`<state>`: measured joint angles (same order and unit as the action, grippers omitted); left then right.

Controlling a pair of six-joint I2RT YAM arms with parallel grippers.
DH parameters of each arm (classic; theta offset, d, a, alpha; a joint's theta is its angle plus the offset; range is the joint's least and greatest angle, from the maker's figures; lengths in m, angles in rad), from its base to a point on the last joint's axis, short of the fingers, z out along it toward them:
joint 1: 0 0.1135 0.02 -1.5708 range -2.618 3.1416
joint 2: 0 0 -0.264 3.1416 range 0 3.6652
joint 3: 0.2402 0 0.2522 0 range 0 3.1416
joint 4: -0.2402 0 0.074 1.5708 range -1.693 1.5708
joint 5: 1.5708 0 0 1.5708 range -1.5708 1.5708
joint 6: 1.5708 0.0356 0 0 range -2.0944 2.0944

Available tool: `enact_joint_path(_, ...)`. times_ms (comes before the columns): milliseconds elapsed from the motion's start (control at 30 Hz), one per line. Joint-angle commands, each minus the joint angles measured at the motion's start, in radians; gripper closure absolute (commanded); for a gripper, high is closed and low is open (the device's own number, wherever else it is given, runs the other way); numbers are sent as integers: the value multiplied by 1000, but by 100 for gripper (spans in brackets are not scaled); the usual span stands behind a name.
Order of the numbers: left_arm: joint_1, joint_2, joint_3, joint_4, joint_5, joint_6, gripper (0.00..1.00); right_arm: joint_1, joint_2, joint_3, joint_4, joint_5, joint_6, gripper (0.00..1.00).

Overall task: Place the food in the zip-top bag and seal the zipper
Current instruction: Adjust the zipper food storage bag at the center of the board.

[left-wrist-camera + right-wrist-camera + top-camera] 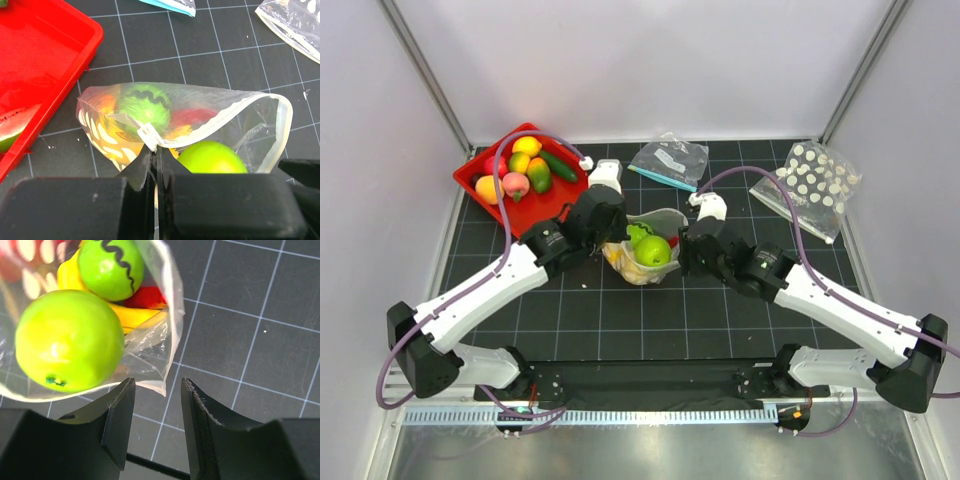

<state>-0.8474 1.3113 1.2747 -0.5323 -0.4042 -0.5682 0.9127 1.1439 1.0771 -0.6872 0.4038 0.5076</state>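
While the left fingers (pixel 141 165) clamp the zipper (pixel 150 136), close the open, empty right fingers (pixel 119 415) squarely on the zip-top bag (pixel 150 345) rim, avoiding the food (pixel 70 340).

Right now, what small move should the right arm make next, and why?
Probably ease the right end effector forward and close on the clear white-dotted plastic bag's loose edge. Its jaws stand apart with that edge just ahead, while the left end effector is shut on the rim's zipper strip. The round lime-green toy fruit sits at the open mouth, so sealing likely needs a second hold.
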Motion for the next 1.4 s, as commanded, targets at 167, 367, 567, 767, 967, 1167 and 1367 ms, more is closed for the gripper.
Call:
enact_joint_path(167,14,-61,-9,31,-4,13,100,-47,10,-28,93,-17,19,56)
enact_joint_path(367,14,-69,-24,29,1,14,100,-63,-76,-75,156,10,42,57)
enact_joint_path(567,16,-69,-28,34,4,17,100,-89,-107,-91,158,13,48,56)
enact_joint_path(767,16,-69,-28,34,10,21,100,-90,-193,-138,228,3,52,52)
enact_joint_path(967,16,-69,-29,37,19,21,100,-94,-167,-137,219,6,40,48)
enact_joint_path(1167,16,-76,-32,37,16,22,100,-106,-115,-181,307,1,45,50)
enact_joint_path(1367,14,-89,-35,34,10,27,100,-120,-72,-204,368,-23,39,64)
